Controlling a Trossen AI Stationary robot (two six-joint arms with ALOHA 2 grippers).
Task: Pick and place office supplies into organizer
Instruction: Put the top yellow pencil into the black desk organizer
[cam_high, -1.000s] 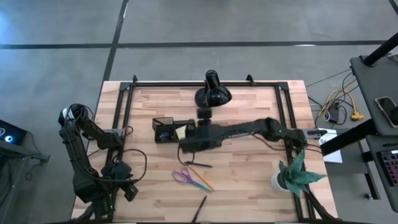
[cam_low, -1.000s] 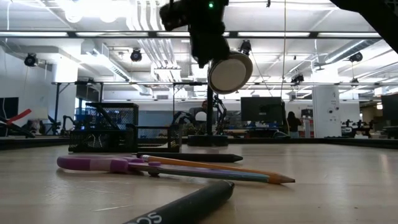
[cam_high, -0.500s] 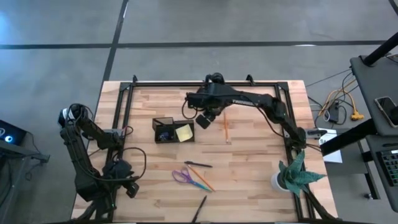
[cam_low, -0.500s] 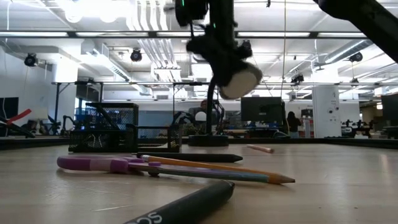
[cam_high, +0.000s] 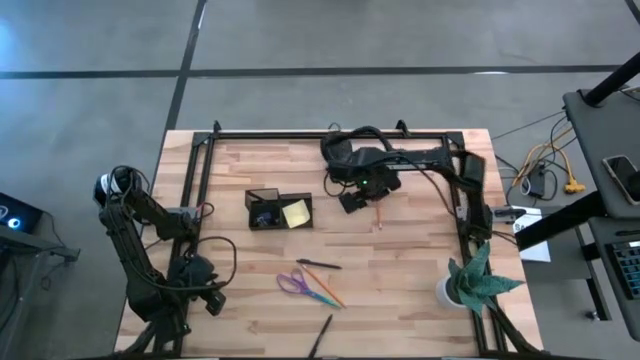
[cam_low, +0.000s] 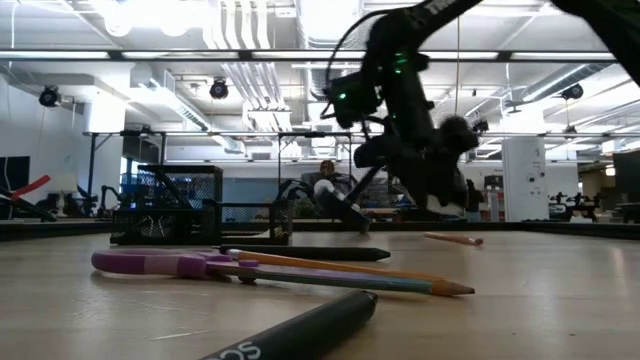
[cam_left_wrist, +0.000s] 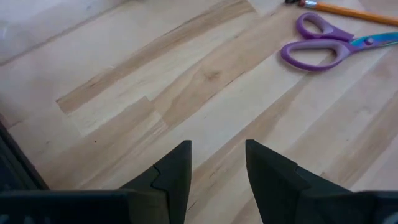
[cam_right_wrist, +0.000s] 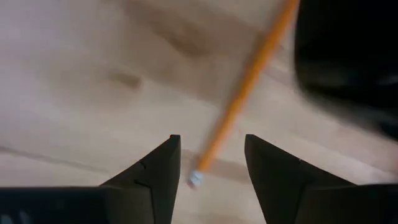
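Organizer: we see a small black box (cam_high: 278, 210) left of table centre, a yellow sticky pad (cam_high: 295, 213) in its right compartment.
Scissors: purple handles (cam_high: 292, 283), flat near the front.
Pencils: one (cam_high: 322, 288) beside the scissors, another (cam_high: 377, 214) right of centre.
Pens: one black pen (cam_high: 317, 264) above the scissors, another (cam_high: 321, 333) at the front edge.

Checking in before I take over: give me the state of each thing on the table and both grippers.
right gripper: open, empty, over an orange pencil
left gripper: open, empty, parked at the table's near left corner
organizer: upright, yellow sticky-note pad in its right compartment
purple-handled scissors: flat on the table, not in the organizer
second pencil: lying beside the scissors
black pen: flat on the table
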